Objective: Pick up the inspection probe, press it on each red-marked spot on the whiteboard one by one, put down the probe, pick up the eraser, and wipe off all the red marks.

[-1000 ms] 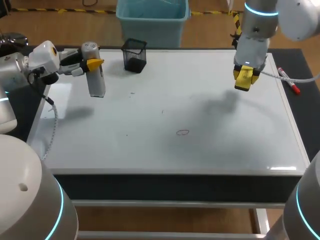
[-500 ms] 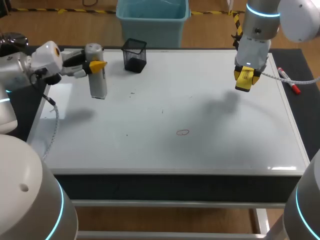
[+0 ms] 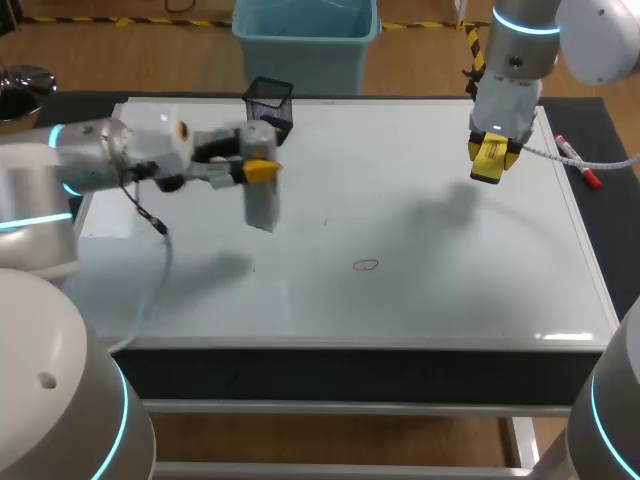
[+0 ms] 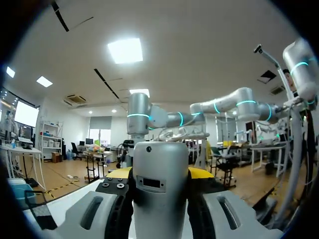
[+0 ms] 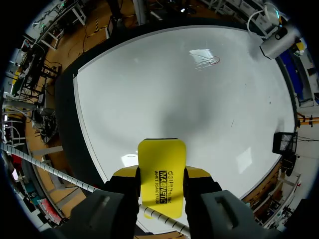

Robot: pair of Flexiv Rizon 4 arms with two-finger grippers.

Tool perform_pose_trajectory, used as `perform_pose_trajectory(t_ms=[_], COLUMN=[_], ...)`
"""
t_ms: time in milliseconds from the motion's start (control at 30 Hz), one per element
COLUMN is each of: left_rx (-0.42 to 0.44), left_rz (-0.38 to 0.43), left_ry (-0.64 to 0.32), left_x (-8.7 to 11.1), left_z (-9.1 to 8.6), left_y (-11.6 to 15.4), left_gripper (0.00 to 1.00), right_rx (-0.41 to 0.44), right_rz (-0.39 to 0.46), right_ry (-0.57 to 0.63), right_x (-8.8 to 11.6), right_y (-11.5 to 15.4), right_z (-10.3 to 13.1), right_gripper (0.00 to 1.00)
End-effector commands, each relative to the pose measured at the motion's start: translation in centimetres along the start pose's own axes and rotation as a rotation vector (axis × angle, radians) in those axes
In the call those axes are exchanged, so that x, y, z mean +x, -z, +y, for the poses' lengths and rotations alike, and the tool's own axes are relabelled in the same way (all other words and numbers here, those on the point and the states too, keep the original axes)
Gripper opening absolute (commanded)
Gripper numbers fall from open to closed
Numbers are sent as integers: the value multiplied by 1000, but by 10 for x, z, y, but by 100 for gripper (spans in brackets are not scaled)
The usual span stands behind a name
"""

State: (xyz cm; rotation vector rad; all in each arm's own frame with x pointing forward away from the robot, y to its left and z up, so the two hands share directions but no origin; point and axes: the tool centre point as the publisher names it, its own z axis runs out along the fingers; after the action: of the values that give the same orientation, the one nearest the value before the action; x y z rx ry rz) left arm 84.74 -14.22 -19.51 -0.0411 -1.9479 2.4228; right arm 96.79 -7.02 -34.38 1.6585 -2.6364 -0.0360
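My left gripper (image 3: pixel 259 171) is shut on the grey cylindrical probe (image 3: pixel 260 200), which hangs upright over the whiteboard (image 3: pixel 420 300), left of its middle. In the left wrist view the probe (image 4: pixel 160 199) stands between the yellow fingertips of that gripper (image 4: pixel 160 174). A small red oval mark (image 3: pixel 366 265) lies near the board's centre, ahead and to the right of the probe. Over the back right of the board, my right gripper (image 3: pixel 489 150) is shut on the yellow eraser (image 3: pixel 487 162). The right wrist view shows the eraser (image 5: pixel 161 159) in its gripper (image 5: pixel 161 175) and the red mark (image 5: pixel 212 61) far ahead.
A black mesh cup (image 3: pixel 270 108) stands at the board's back edge, just behind the probe. A red marker (image 3: pixel 578 161) lies off the board's right edge. A cable (image 3: pixel 160 260) hangs from my left arm over the board's left part.
My left arm has swung right and forward with the probe, from the back left of the board toward its middle. The right arm and eraser stayed put.
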Motion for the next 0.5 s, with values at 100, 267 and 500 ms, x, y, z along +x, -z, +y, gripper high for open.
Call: perform_pose_trajectory(t_ms=[100, 267, 500], left_rx=[0, 24, 40], left_rz=[79, 148, 208], left_ry=[51, 88, 96], left_x=[17, 29, 28], left_z=[32, 46, 55], left_y=[-63, -93, -120], left_gripper=[0, 0, 0], right_rx=[1, 1, 1], right_rz=[2, 2, 2], right_ry=[2, 2, 2], right_x=[1, 1, 1], right_y=[1, 1, 1], right_z=[-1, -1, -1], right_gripper=[0, 0, 0])
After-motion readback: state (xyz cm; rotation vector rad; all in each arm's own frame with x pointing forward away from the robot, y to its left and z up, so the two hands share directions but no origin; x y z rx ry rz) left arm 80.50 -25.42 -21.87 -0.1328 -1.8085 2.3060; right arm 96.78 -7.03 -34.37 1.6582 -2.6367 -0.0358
